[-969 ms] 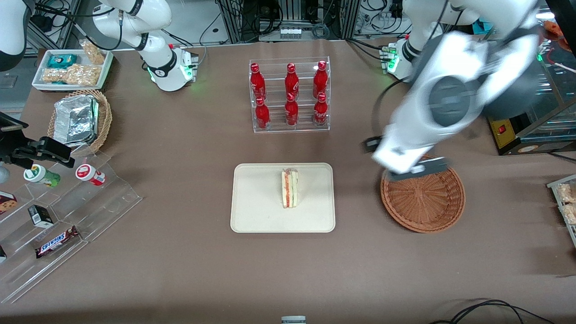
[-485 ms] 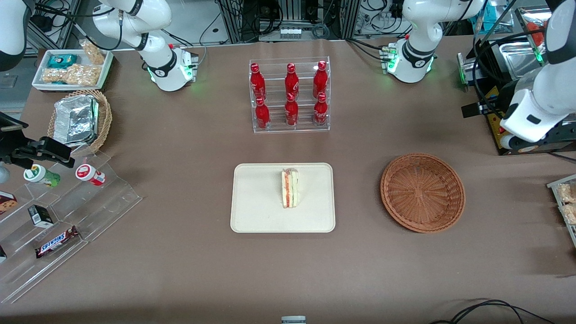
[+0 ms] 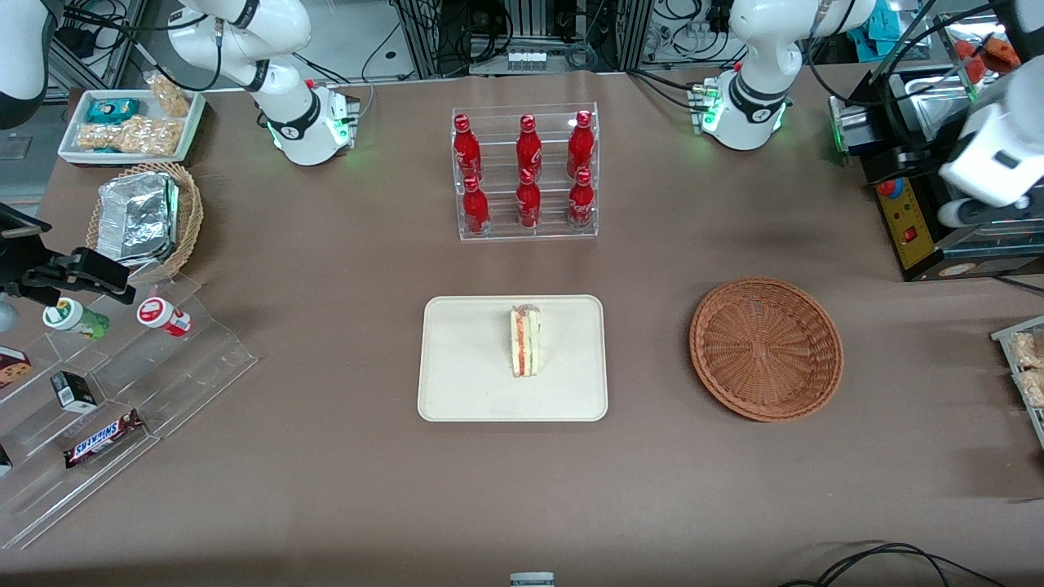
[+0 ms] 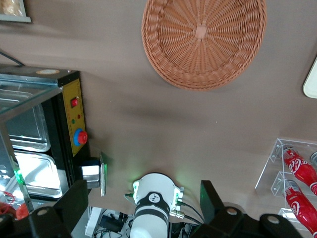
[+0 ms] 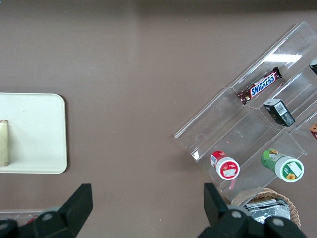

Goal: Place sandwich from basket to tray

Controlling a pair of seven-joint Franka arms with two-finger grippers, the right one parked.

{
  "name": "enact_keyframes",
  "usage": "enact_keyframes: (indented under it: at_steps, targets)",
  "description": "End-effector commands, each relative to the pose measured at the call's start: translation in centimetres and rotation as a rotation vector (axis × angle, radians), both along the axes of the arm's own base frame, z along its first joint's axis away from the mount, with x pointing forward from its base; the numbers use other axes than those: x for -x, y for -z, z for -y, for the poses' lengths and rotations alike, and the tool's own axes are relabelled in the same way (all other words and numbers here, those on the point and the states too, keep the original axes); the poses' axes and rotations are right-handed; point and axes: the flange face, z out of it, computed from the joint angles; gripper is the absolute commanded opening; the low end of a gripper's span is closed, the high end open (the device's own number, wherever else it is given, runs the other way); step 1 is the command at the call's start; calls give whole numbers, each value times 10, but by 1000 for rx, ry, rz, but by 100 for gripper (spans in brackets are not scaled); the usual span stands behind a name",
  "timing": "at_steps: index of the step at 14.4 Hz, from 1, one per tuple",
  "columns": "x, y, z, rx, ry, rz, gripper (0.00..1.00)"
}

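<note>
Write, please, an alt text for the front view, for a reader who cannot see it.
A sandwich stands on a cream tray at the middle of a brown table, beside an empty round wicker basket. The left arm's gripper is raised off toward the working arm's end of the table, holding nothing.

sandwich (image 3: 526, 341) on tray (image 3: 465, 383); basket (image 3: 767, 349) empty

Empty wicker basket (image 4: 204, 42), gripper (image 4: 143, 210) fingers (image 4: 74, 201) spread above arm base (image 4: 154, 206), red bottles (image 4: 297, 166)
</note>
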Motion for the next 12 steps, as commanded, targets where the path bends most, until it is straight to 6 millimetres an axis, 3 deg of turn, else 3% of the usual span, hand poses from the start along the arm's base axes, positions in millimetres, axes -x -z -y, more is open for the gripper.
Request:
enact_keyframes:
  at_steps: [1, 3, 7, 12]
  targets:
    - [-8, -13, 3, 40, 26, 70, 100]
    - [-9, -24, -3, 97, 7, 108, 100]
    - [0, -24, -3, 87, -8, 58, 100]
    - [-12, -23, -4, 59, 11, 136, 100]
